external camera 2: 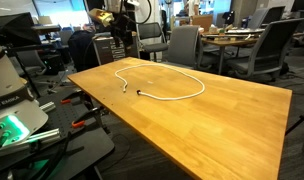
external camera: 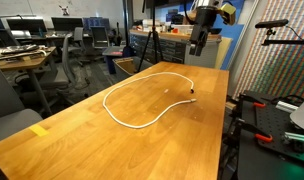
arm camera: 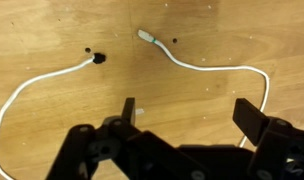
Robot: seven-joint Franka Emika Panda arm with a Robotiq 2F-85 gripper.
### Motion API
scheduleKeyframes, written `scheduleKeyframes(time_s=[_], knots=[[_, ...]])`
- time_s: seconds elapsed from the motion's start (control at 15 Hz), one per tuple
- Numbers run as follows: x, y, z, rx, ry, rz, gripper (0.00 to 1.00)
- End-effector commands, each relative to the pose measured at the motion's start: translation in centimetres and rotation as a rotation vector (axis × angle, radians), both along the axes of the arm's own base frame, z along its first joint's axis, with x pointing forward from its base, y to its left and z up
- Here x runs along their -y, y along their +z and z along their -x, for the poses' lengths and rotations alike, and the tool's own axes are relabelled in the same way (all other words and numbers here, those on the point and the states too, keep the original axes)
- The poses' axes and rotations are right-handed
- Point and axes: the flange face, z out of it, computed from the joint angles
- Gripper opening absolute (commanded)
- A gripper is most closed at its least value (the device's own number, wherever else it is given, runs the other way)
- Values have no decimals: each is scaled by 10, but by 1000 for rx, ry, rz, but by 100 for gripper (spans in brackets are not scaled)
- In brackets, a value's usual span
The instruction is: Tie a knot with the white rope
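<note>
One long, thin white rope (external camera: pixel 127 122) with one small dark tip lies slack on a light-brown wooden counter (external camera: pixel 92 150). In both exterior views it forms a wide open loop (external camera 2: pixel 172 99) across the middle of the surface, and its strands do not cross anywhere. Two ends, seen closely in the wrist view: one dark-tipped end (arm camera: pixel 98 58) and one paler end (arm camera: pixel 144 35). They lie near each other but apart, and each trails away into its own side of the rope (arm camera: pixel 212 68). One black two-fingered gripper (external camera: pixel 197 50) on the arm hangs above the far end of the counter in an exterior view, clear of the rope. In the wrist view the gripper (arm camera: pixel 189 112) is over bare wood (arm camera: pixel 52 30) just short of the two ends. Its fingers (arm camera: pixel 250 115) are spread wide and hold nothing. One short strip of yellow tape (external camera: pixel 39 130) sits on the counter near its front corner, well apart from the rope. Several grey office chairs (external camera: pixel 77 50) stand beyond the counter.
</note>
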Motion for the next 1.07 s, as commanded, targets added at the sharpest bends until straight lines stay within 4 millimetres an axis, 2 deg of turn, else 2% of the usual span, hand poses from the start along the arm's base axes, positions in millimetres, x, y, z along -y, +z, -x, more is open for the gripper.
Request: scheduleKeyframes(time_s=[0.0, 0.13, 0.47, 0.53, 0.73, 1.0], knots=[[4, -2, 1, -7, -9, 0, 100], [17, -15, -5, -45, -76, 134, 100], [57, -60, -12, -218, -215, 321, 100], [49, -49, 2, -163, -159, 276, 100], [57, -67, -4, -213, -200, 301, 100], [62, -85, -31, -49, -298, 264, 100]])
